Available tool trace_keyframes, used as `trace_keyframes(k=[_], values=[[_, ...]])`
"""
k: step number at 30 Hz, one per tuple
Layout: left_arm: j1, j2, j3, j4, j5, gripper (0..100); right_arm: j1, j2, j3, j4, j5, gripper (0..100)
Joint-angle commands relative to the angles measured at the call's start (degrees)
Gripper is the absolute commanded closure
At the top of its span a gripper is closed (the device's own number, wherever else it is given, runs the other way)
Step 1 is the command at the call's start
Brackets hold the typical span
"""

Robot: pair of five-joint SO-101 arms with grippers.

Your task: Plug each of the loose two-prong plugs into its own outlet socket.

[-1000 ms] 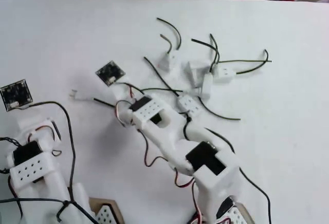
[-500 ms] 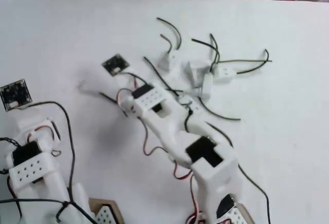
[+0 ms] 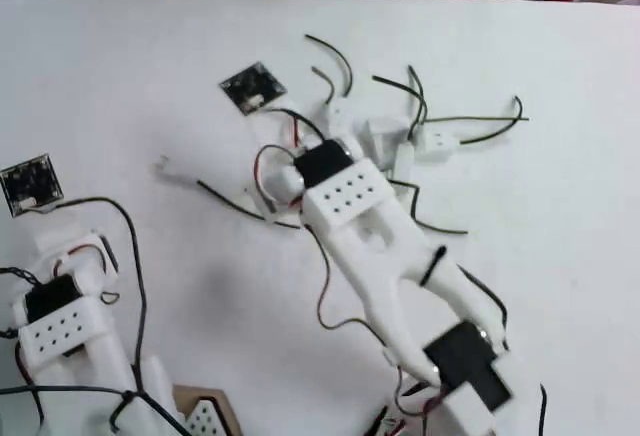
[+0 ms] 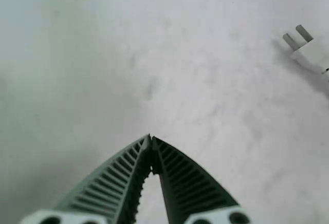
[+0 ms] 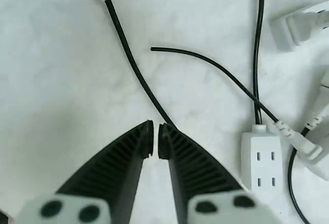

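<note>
**At table centre: plug pickup in hand**

Over the table [image 3: 90, 66], the right claw [image 5: 156, 131] hangs above the black cord [image 5: 132, 64] of a loose plug [image 3: 165, 168]. Its jaws are narrow, with a thin gap and nothing between them. The socket block [image 5: 262, 160] lies near, slots vacant. The left claw [image 4: 151, 143] is pinched together, empty. The step is probably plug pickup. Next: widen the jaws, grip the plug body, point its prongs toward the socket block.

table [image 3: 100, 76]: matt white | plug [image 4: 314, 54]: smooth white plastic | cord [image 5: 132, 62]: black rubbery
</note>
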Motion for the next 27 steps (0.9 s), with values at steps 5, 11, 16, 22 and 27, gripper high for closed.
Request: trace_keyframes(k=[5,11,16,22,27], values=[[-0.22,-1.45,-2.9,-1.14,0.18,98,-3.38,1.19,6.59,-3.91,0.62,81.6],[-0.22,-1.45,-2.81,-1.14,0.09,98,-3.65,13.49,5.19,-10.15,0.62,77.3],[-0.22,-1.45,-2.81,-1.14,0.09,98,-3.03,23.16,1.14,-11.38,0.62,77.3],[-0.22,-1.45,-2.81,-1.14,0.09,98,-2.95,26.33,0.09,-11.21,9.14,94.5],[-0.22,-1.45,-2.81,-1.14,0.09,98,-2.95,23.96,0.09,-7.87,11.78,98.1]])
